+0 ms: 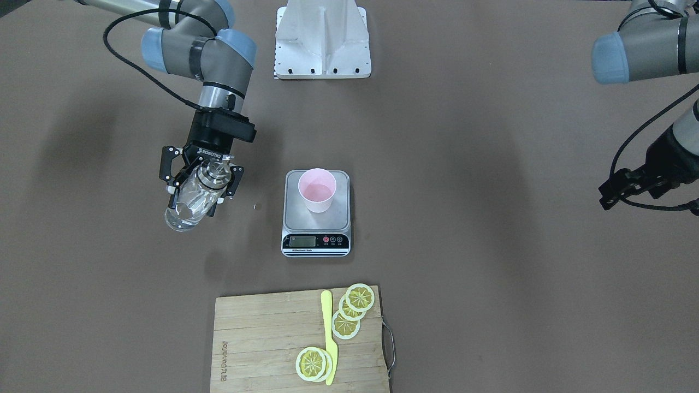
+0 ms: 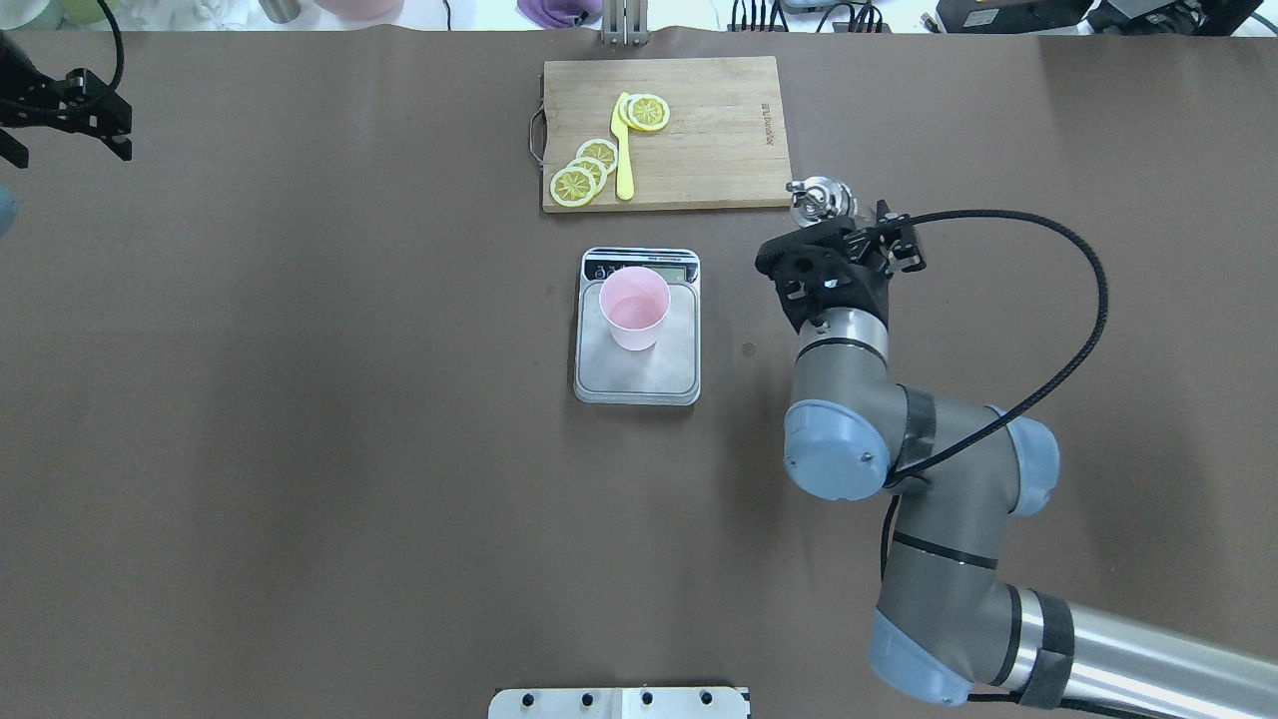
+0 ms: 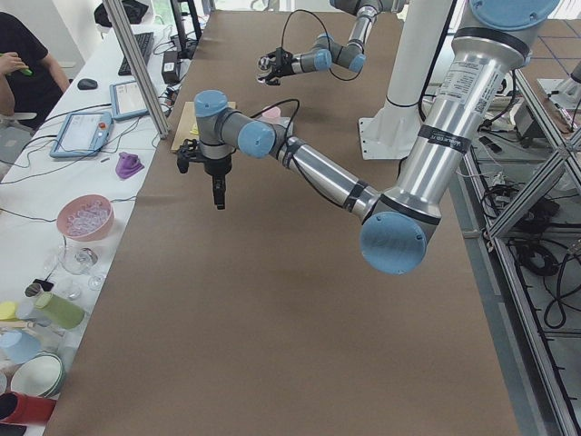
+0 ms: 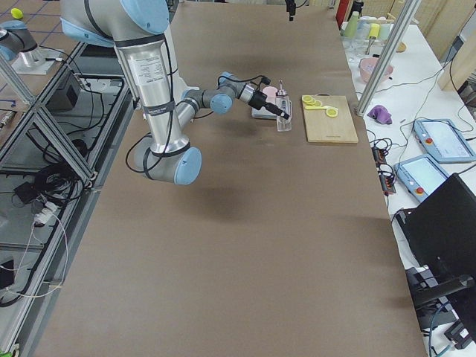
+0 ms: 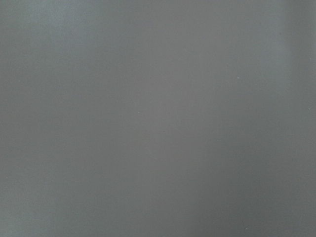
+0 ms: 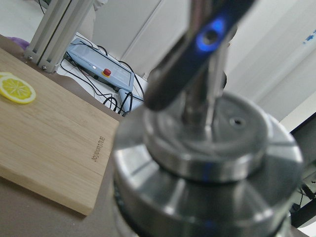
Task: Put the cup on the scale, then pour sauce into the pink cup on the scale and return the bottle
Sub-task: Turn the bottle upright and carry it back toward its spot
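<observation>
The pale pink cup (image 1: 317, 190) stands upright on the steel platform of the scale (image 1: 295, 219), whose display faces the cutting board. Both also show in the overhead view, the cup (image 2: 634, 308) on the scale (image 2: 681, 369). My right gripper (image 1: 199, 191) is shut on the clear glass bottle (image 1: 188, 206), which is tilted beside the scale, its base off the table. Its silver cap shows overhead (image 2: 821, 197) and fills the right wrist view (image 6: 207, 163). My left gripper (image 2: 65, 150) is open and empty at the table's far left end, high above the mat.
A wooden cutting board (image 1: 262, 338) with lemon slices (image 1: 359, 297) and a yellow knife (image 1: 329, 338) lies beyond the scale, close to the bottle in the overhead view. The white robot base (image 1: 322, 38) is at the near edge. The left wrist view shows only bare mat.
</observation>
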Robot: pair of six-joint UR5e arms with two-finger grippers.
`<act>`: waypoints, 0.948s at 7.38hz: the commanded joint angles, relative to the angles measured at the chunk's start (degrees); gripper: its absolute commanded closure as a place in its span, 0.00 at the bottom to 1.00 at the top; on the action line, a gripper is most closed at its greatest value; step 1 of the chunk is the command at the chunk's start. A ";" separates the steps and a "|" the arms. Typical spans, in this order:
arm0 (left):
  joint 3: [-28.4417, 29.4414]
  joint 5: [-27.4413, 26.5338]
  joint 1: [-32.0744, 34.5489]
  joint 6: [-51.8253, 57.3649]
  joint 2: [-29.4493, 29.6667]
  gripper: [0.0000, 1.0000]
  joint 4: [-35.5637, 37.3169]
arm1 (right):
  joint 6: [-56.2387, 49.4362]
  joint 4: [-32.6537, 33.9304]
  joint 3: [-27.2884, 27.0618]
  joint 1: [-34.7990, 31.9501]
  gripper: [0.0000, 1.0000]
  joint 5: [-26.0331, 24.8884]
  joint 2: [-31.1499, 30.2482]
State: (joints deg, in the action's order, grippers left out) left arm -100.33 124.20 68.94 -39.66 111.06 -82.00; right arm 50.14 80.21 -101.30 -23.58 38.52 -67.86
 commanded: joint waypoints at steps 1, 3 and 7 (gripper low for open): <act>-1.09 -0.01 0.05 -0.42 0.21 0.02 0.09 | 0.40 -13.89 -0.04 -5.05 1.00 7.51 -6.47; -1.88 -0.10 0.14 -0.59 0.30 0.02 0.35 | 2.49 -24.19 0.66 -7.00 1.00 12.10 -10.34; -3.99 -0.28 0.14 -0.94 -0.06 0.02 0.61 | 7.69 -40.52 6.07 -12.43 1.00 22.27 -16.78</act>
State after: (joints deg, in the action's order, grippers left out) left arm -103.44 123.96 69.03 -40.47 111.13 -81.55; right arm 56.52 46.18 -98.82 -33.75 56.91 -83.41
